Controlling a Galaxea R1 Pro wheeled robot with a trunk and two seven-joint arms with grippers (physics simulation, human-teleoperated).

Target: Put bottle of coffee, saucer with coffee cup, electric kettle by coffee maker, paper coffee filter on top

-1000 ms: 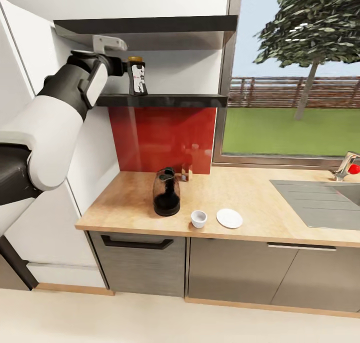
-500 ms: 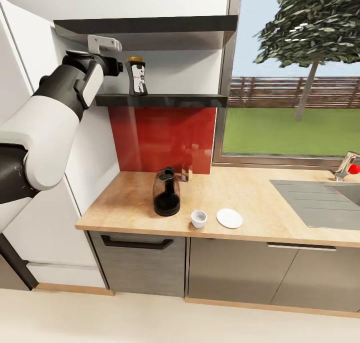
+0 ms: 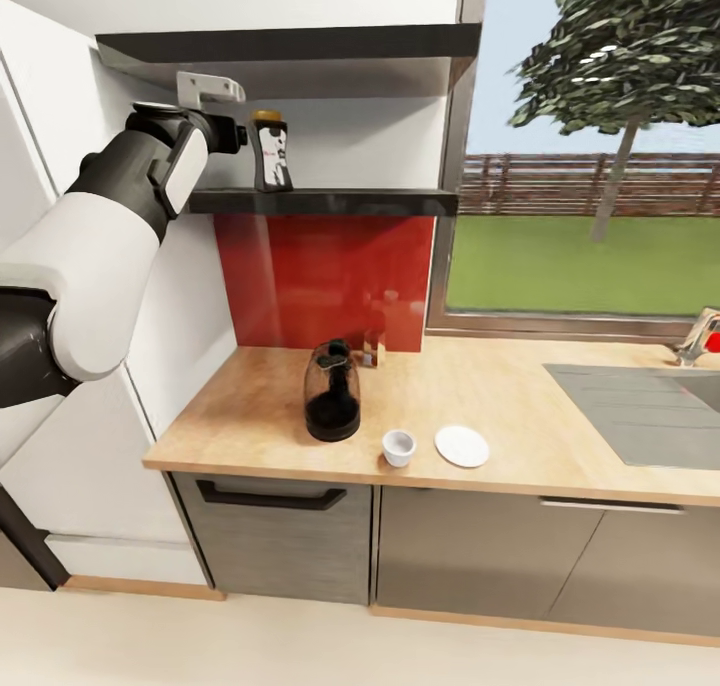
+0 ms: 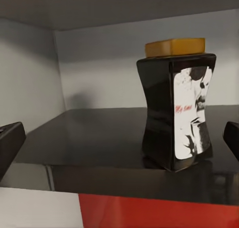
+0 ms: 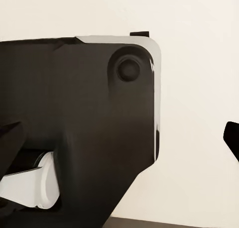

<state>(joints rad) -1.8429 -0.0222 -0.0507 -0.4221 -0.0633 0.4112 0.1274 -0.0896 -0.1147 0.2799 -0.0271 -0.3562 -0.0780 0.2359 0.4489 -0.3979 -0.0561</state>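
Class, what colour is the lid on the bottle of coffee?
Yellow-orange. The lid tops the dark bottle of coffee, clearest in the left wrist view.

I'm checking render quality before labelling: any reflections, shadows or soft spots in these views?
Left wrist view: the kitchen shelf is glossy, mirroring the bottle of coffee, which casts a faint shadow on the wall behind; fingertips at the edges look dark and soft. Head view: even daylight, straight edges bow slightly; red backsplash shows soft sheen. Right wrist view: dark close-up robot body, low detail.
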